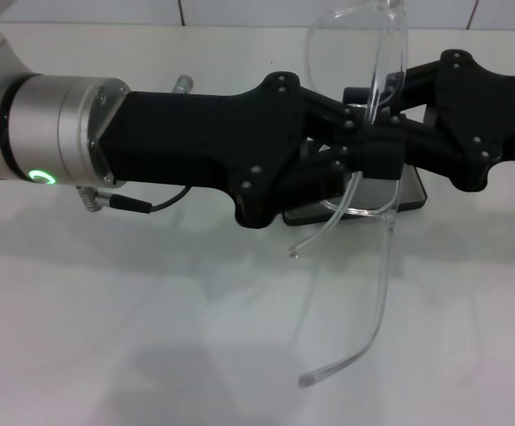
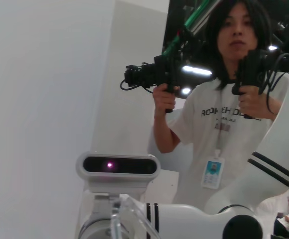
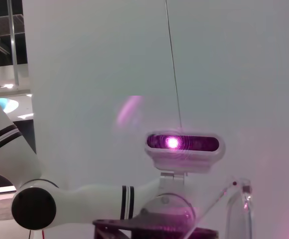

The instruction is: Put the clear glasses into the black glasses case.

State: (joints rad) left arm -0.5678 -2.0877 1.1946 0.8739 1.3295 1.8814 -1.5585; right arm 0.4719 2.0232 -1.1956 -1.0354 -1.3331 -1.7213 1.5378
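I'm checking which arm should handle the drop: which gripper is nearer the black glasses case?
Too close to call. Left gripper and right gripper meet on the clear glasses, both held right above the black glasses case, which shows just below them.

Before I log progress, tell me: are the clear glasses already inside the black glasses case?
No: the clear glasses are held up between both grippers, above the black glasses case.
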